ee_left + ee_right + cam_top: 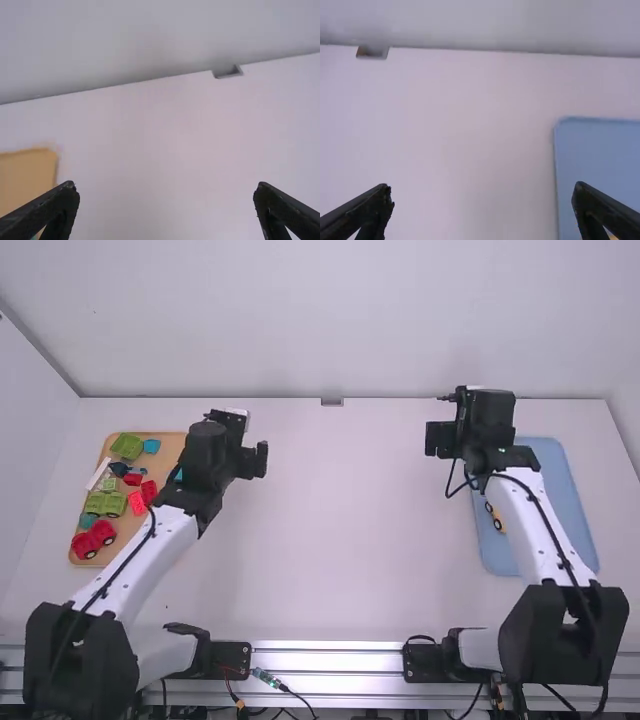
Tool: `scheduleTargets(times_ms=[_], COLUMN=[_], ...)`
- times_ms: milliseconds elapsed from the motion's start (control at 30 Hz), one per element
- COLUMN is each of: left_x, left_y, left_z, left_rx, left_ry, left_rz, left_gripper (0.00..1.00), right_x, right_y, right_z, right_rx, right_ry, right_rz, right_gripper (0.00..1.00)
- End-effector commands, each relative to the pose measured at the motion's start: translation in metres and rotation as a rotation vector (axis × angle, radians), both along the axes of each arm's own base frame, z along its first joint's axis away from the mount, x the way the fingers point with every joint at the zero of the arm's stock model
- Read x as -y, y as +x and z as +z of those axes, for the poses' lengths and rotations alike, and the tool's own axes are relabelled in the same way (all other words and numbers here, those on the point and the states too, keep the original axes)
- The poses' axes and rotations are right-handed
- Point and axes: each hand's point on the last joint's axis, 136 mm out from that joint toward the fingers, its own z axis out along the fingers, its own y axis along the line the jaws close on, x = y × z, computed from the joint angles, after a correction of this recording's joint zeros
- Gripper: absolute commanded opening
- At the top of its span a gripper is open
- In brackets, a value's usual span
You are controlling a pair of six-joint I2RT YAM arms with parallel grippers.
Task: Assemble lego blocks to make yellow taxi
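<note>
Though near, block [499, 524] outside right jaws.

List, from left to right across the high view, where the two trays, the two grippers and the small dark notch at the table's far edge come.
Tan tray, left gripper, dark notch, right gripper, blue tray.

3 views overlook the table [340, 540].

Chunky green plastic block [127, 446]. Rectangular tan tray [172, 444]: matt. Rounded light-blue tray [556, 480]: smooth. Broad white table [340, 520]: matt (long silver metal rail [330, 660], glossier).
</note>
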Motion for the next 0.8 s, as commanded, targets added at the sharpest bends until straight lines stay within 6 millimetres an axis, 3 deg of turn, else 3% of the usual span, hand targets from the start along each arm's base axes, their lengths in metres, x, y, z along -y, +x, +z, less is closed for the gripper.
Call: scheduleTargets(times_ms=[0, 167, 267, 633, 767], left_x=[-0.016, -0.03, -0.05, -0.05, -0.05], left_y=[-0.011, -0.025, -0.037, -0.086, -0.102], left_z=[-0.007, -0.013, -0.019, -0.05, -0.064], left_rx=[-0.014, -0.017, -0.016, -0.016, -0.016], left_ry=[-0.016, -0.047, -0.049, -0.049, -0.049], left_rz=[0.047, 0.055, 0.106, 0.106, 0.106], left_gripper=[0.9, 0.84, 0.79, 0.57, 0.49], right_x=[0.009, 0.009, 0.009, 0.009, 0.009], right_y=[-0.009, -0.015, -0.021, -0.048, -0.065], right_z=[0.013, 0.021, 0.027, 0.052, 0.042], right_rx=[0.044, 0.102, 0.152, 0.358, 0.362], right_ry=[0.016, 0.018, 0.019, 0.026, 0.026], right_rz=[-0.065, -0.065, -0.065, -0.062, -0.062], right_gripper=[0.91, 0.85, 0.8, 0.59, 0.52])
